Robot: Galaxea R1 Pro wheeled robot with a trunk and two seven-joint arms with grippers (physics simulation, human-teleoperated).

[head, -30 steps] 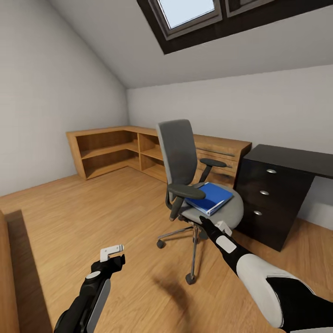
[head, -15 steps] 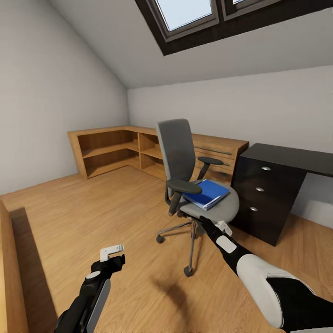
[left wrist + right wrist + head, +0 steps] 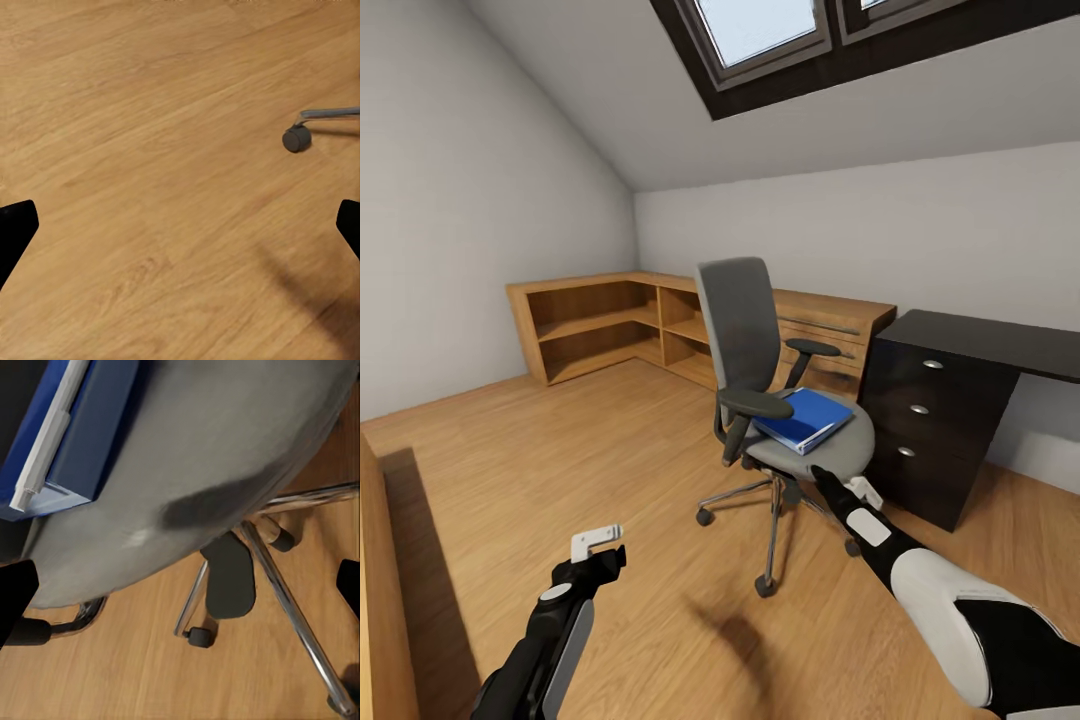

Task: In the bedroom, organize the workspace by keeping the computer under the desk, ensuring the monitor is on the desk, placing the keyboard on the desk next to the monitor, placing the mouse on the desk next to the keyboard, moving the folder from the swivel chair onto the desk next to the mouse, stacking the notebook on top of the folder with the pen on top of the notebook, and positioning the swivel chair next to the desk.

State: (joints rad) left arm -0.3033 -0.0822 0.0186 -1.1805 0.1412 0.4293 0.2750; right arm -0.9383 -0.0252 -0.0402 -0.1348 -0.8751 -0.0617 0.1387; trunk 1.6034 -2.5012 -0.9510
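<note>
The swivel chair [image 3: 745,335] stands mid-room on the wood floor, its grey seat [image 3: 838,452] carrying the blue folder [image 3: 806,417]. Just right of it is the black desk [image 3: 985,340] with its drawer unit [image 3: 925,435]. My right gripper [image 3: 841,483] hovers open just above the seat's front edge. In the right wrist view the right gripper [image 3: 180,592] frames the seat [image 3: 225,442], with the folder [image 3: 82,420] lying on it. My left gripper [image 3: 596,545] hangs open over bare floor; the left gripper [image 3: 180,232] is near a chair castor [image 3: 295,139]. Computer, monitor, keyboard, mouse, notebook and pen are out of view.
Low light-wood shelving and cabinets [image 3: 600,325] line the far wall and left corner behind the chair. A wooden edge [image 3: 380,600] rises at the near left. The chrome chair base [image 3: 772,520] spreads under the seat. Open floor lies to the left.
The chair and desk have shifted a little left in view, so the camera moved. My right gripper has edged rightward above the seat's front edge. Both grippers stay open.
</note>
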